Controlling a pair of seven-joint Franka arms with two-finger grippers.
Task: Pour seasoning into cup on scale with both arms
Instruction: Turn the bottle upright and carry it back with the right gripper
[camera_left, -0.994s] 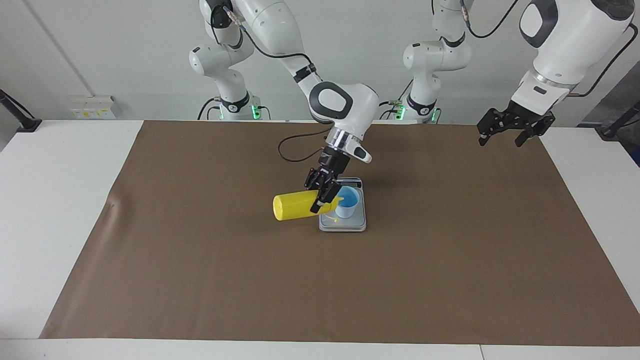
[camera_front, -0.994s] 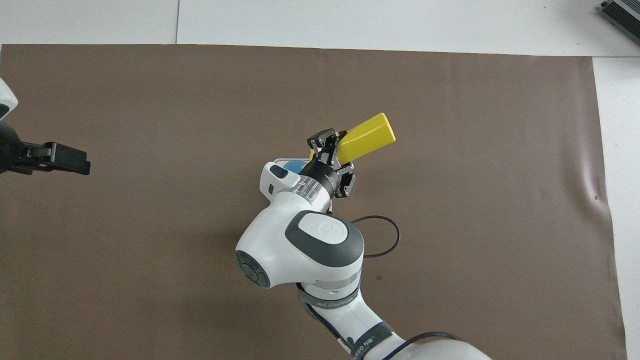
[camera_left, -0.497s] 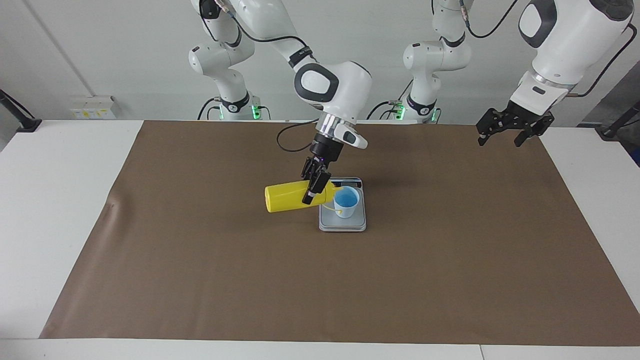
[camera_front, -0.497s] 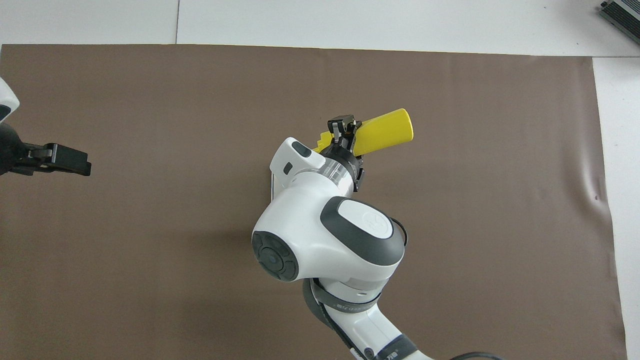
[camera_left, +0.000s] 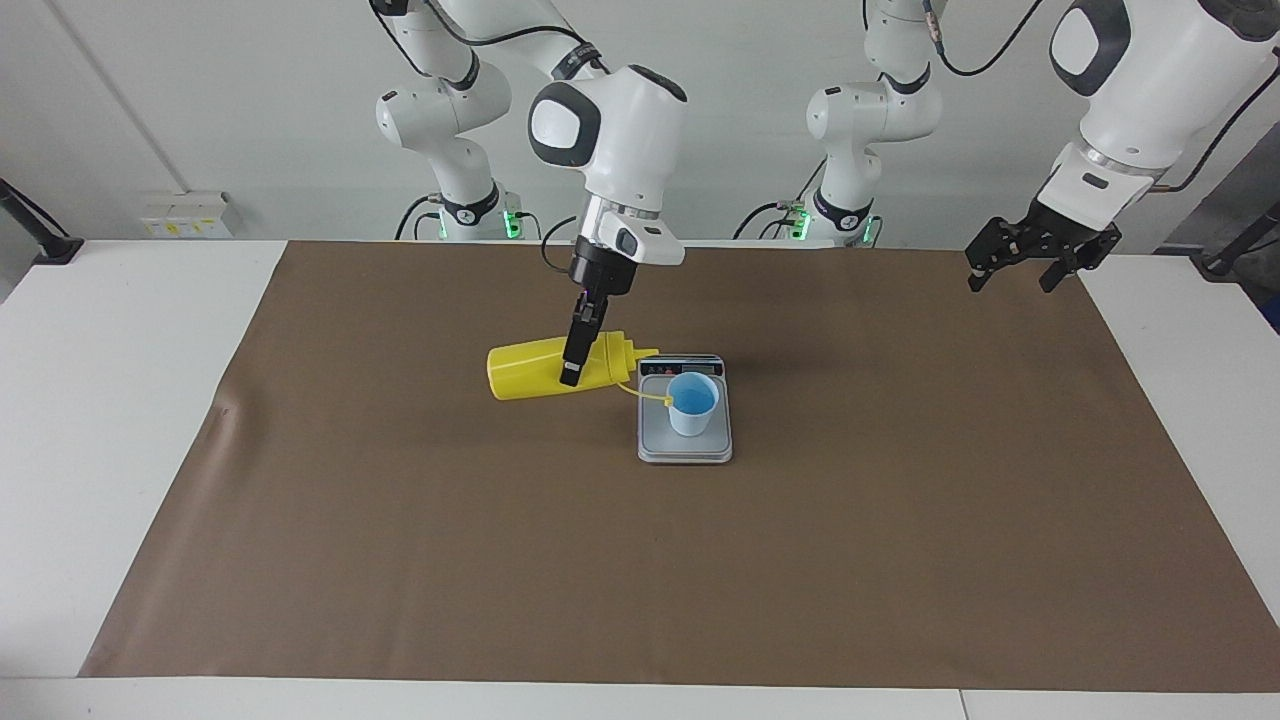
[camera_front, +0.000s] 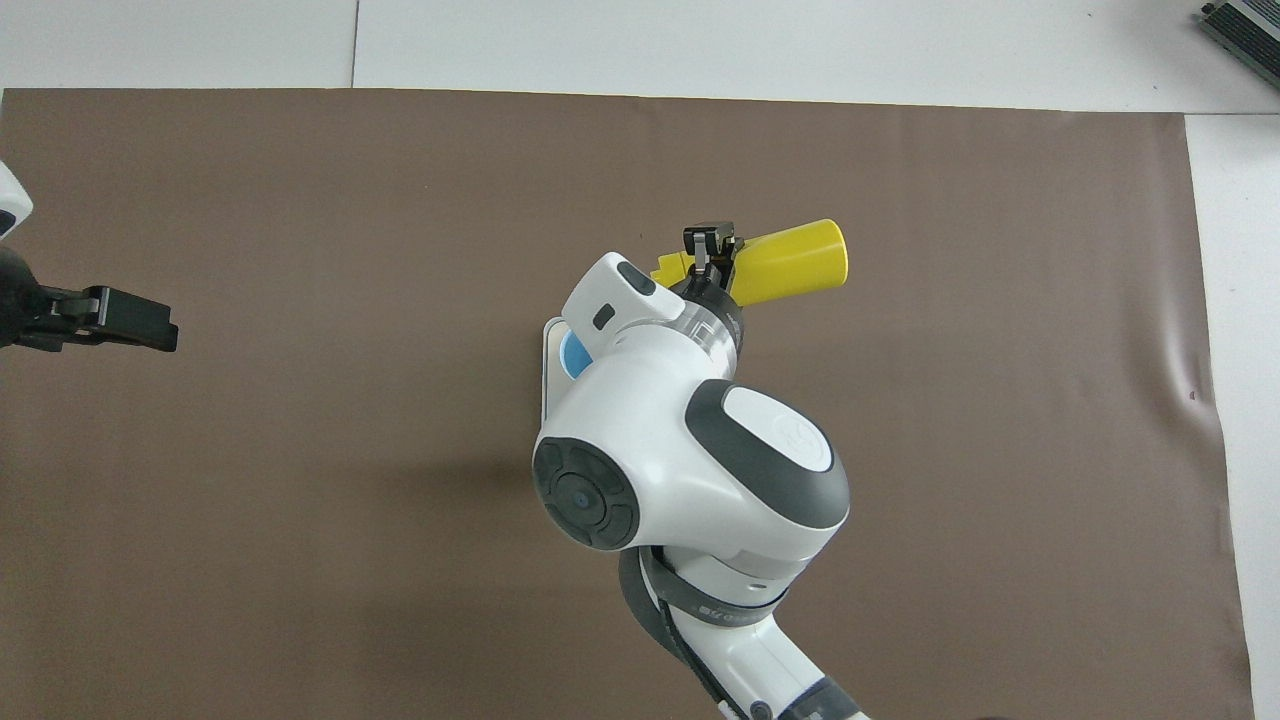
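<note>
My right gripper (camera_left: 570, 374) is shut on the yellow seasoning bottle (camera_left: 525, 370) and holds it nearly level in the air over the mat, beside the scale toward the right arm's end. The ribbed nozzle points at the cup, and the tethered tip cap (camera_left: 665, 398) hangs higher than the cup's rim. The light blue cup (camera_left: 692, 402) stands upright on the silver-grey scale (camera_left: 685, 447). In the overhead view the right arm hides most of the scale (camera_front: 550, 345) and cup (camera_front: 573, 352); the bottle (camera_front: 795, 262) and right gripper (camera_front: 710, 240) show. My left gripper (camera_left: 1040, 262) is open and waits in the air over the mat's edge at the left arm's end (camera_front: 110, 320).
A brown mat (camera_left: 400, 560) covers most of the white table (camera_left: 120, 400). A crease in the mat (camera_left: 222, 410) lies toward the right arm's end. A black cable loop hangs from the right arm's wrist (camera_left: 552, 262).
My right gripper has risen and drawn the bottle away from the cup toward the right arm's end, levelling it; the nozzle has left the cup's rim. The left gripper barely moved.
</note>
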